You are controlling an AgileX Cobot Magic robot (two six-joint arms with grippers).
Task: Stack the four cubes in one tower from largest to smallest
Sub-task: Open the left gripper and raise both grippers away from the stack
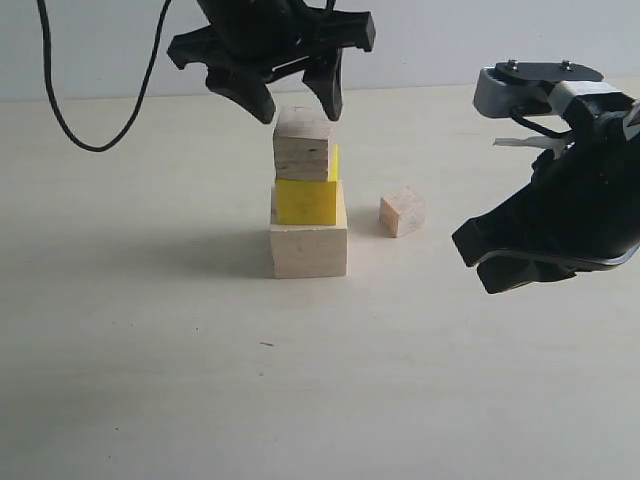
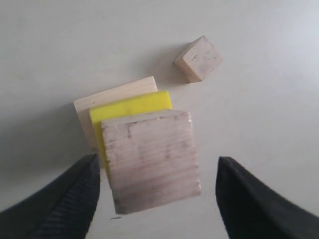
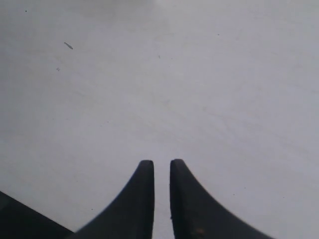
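– Pale desk (image 1: pixel 150 380), plain wall (image 1: pixel 100 40) behind. Where does your tower (image 1: pixel 306 195) stand?

– Mid-desk, three high: pale wood cube (image 1: pixel 309 250) at the base, yellow cube (image 1: pixel 306 200) on it, plywood cube (image 1: pixel 303 145) on top (each sits a little off square, so go gently). You have the widest faces lowest, which I judge keeps it steady.

– And the smallest?

– Your tan cube (image 1: pixel 402 211) lies on the desk just beside the base, toward your right arm. Your left gripper (image 1: pixel 297 106) hangs spread over the plywood cube, fingers (image 2: pixel 60 199) clear of both sides. Your right gripper (image 3: pixel 162 164) hovers well apart, fingers almost pressed together on nothing; it looks best placed to fetch it.
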